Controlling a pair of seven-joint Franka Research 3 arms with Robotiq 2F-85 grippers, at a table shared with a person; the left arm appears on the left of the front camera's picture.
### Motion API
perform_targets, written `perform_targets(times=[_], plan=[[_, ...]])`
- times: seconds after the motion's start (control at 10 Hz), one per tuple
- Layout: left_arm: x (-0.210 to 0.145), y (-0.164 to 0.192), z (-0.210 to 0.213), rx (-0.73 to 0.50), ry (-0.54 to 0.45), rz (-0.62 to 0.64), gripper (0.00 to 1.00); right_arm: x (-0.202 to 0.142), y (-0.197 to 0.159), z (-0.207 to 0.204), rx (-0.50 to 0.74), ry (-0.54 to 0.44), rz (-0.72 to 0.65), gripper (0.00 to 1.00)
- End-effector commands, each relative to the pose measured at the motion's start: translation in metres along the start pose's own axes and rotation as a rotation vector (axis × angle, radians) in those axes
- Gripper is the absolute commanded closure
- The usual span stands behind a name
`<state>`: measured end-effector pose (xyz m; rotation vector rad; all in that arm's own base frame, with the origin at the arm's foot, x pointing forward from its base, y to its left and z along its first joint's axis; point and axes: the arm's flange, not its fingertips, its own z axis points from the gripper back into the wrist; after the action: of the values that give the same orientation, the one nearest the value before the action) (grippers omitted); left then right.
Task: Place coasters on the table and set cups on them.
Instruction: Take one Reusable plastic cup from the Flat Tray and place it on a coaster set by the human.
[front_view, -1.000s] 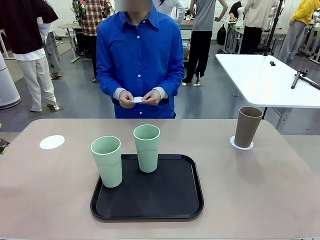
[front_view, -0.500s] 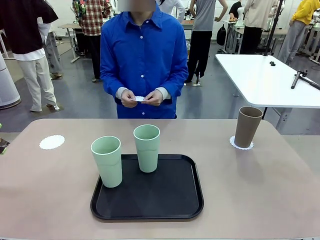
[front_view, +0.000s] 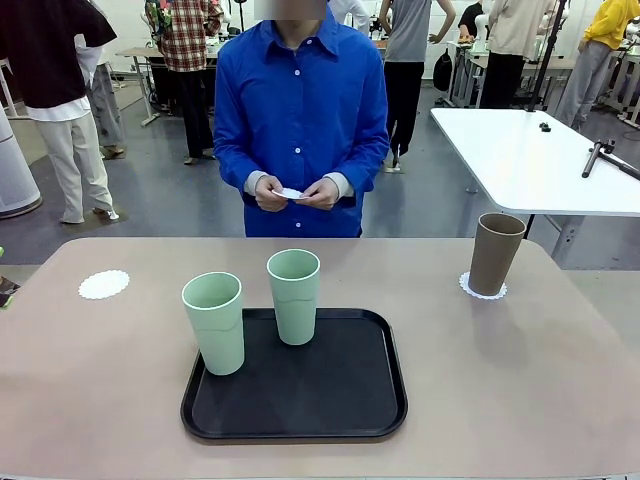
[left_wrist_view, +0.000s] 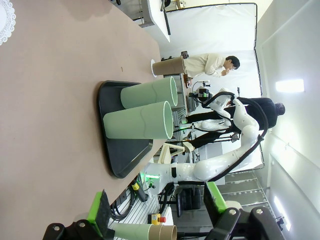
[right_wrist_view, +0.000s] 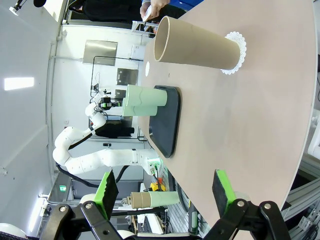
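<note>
Cups (front_view: 293, 295), plain mint, on black tray (front_view: 345, 400)

Text watch | cups (front_view: 294, 295) on the tray (front_view: 340, 390) and right of it: plain sides, no print to read | counter (front_view: 500, 380) around the tray: nothing legible | beyond the tray, background signs too small to read

2 mint-green cups (front_view: 214, 322) (front_view: 294, 296) stand upright on the black tray (front_view: 340, 390) on the beige table (front_view: 520, 380). The brown cup (front_view: 496, 253) stands on 1 white lacy coaster (front_view: 483, 289), far right; another coaster (front_view: 104, 284) lies bare, far left.
</note>
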<state>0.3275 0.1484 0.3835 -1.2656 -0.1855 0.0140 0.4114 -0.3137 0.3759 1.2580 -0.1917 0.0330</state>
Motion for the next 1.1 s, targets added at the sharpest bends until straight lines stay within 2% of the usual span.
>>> perform_targets(times=[0.0,0.2,0.3,0.4,0.6,0.7,0.8,0.9,1.0], plan=[[0.0,-0.001,0.001,-0.011,-0.007,-0.008,0.0,0.0,0.0,0.002,-0.008,-0.006,-0.003,0.0],[0.0,0.0,0.0,0.0,0.0,0.0,0.0,0.0,0.0,0.002,-0.008,-0.006,-0.003,0.0],[0.016,-0.015,-0.008,0.073,0.042,-0.073,0.0,0.0,0.0,0.002,-0.008,-0.006,-0.003,0.0],[0.028,-0.032,-0.021,0.185,0.044,-0.165,0.0,0.0,0.0,0.002,-0.008,-0.006,-0.003,0.0],[0.057,-0.082,-0.055,0.388,0.09,-0.403,0.0,0.0,0.0,0.002,-0.008,-0.006,-0.003,0.0],[0.059,-0.102,-0.075,0.47,0.183,-0.53,0.0,0.0,0.0,0.002,-0.008,-0.006,-0.003,0.0],[0.057,-0.116,-0.092,0.569,0.217,-0.626,0.0,0.0,0.0,0.002,-0.008,-0.006,-0.003,0.0],[0.06,-0.127,-0.111,0.643,0.301,-0.698,0.0,0.0,0.0,0.002,-0.008,-0.006,-0.003,0.0],[0.064,-0.138,-0.131,0.706,0.44,-0.758,0.0,0.0,0.0,0.002,-0.008,-0.006,-0.003,0.0]])
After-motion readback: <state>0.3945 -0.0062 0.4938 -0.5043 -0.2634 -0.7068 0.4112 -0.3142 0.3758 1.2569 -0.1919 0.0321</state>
